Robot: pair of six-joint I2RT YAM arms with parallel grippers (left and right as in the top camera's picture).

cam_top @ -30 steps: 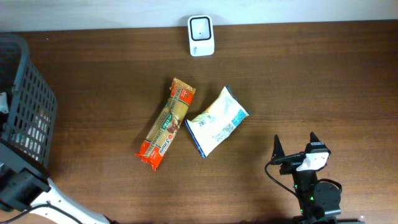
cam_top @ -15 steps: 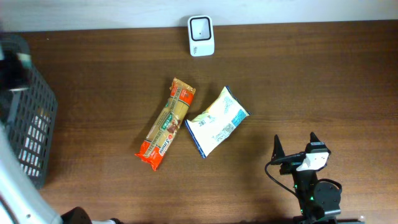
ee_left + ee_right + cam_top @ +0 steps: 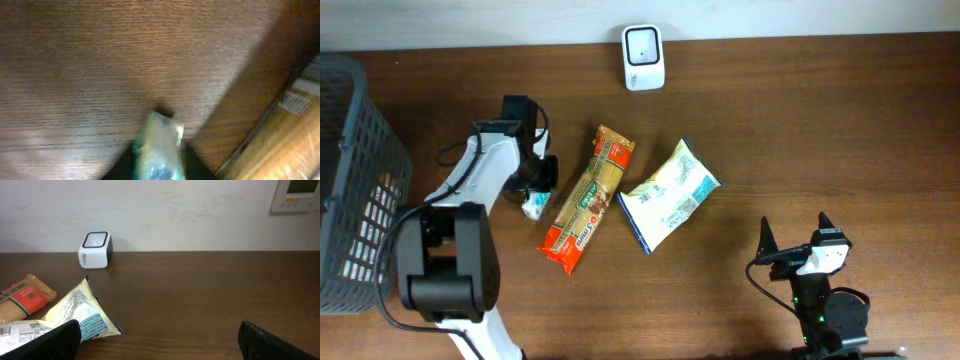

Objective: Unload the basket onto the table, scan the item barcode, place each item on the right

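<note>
Swinging in from the basket (image 3: pixel 360 180) at the left edge of the tabletop (image 3: pixel 820 120), the left arm has arrived at left-centre within the last second. The left end effector (image 3: pixel 536 188) now sits over a small packet (image 3: pixel 533 205), pale green and white, that was not on the wood before. The packet lies between parting jaws, and whether it is gripped cannot be told. It is probably the item to scan, set down well short of the scanner (image 3: pixel 643 57) at the rear edge.

The long orange pack (image 3: pixel 588 198) and the white and blue bag (image 3: pixel 669 195) lie unmoved at centre. Their print, and the scanner's side lettering, is too small to read. The right end effector (image 3: pixel 794 228) waits wide open near the front edge.
</note>
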